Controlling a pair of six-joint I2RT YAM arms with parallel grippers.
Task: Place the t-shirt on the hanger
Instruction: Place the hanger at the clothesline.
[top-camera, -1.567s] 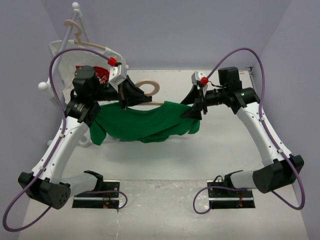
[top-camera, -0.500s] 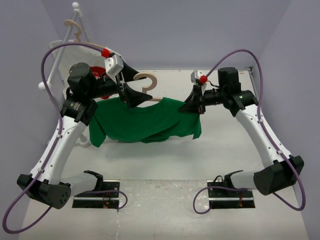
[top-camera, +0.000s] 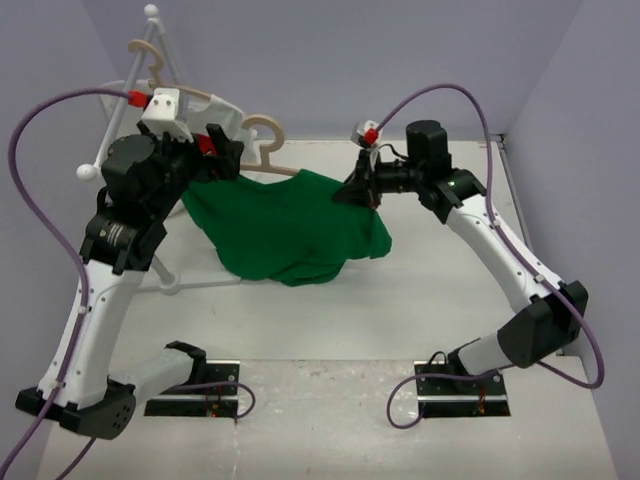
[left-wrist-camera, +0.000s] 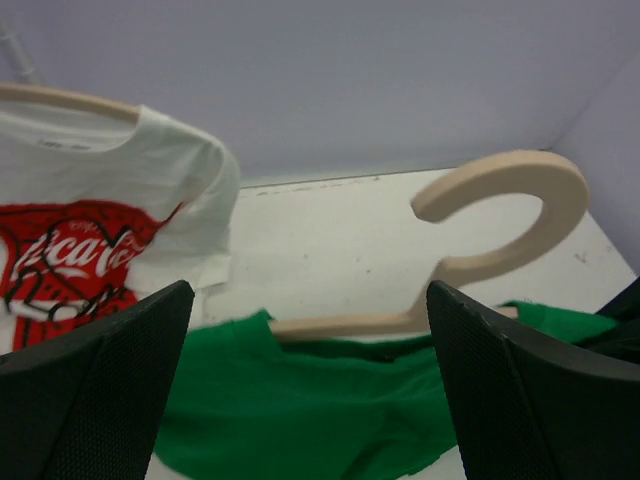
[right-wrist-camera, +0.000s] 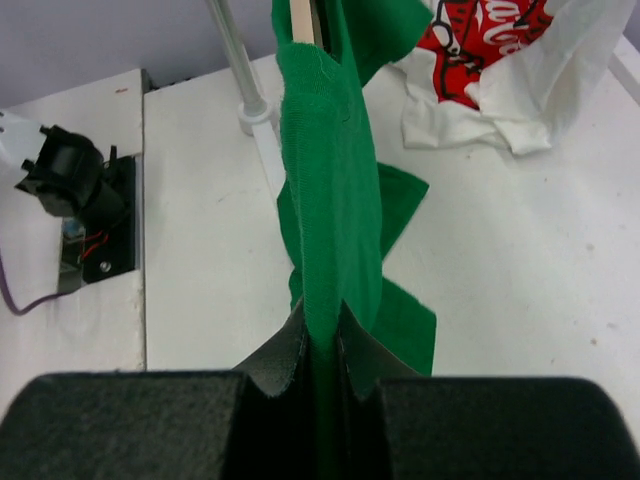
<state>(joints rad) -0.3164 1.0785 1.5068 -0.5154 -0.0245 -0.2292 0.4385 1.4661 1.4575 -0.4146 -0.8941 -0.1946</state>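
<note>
From above, you see the green t-shirt (top-camera: 290, 225) draped over the hanger (top-camera: 262, 130), slung above the bench (top-camera: 450, 290) between both arms. Your right fingers (top-camera: 352, 190) are clenched on its right edge, and your left fingers (top-camera: 228, 150) are spread wide, gripping nothing. Left wrist: the hanger's hook sits untouched beyond the right-hand finger, beside a white shirt (left-wrist-camera: 100, 200) on a second hanger (left-wrist-camera: 60, 98). Right wrist: a green fold is pinched tight. Two shirts, two hangers.
</note>
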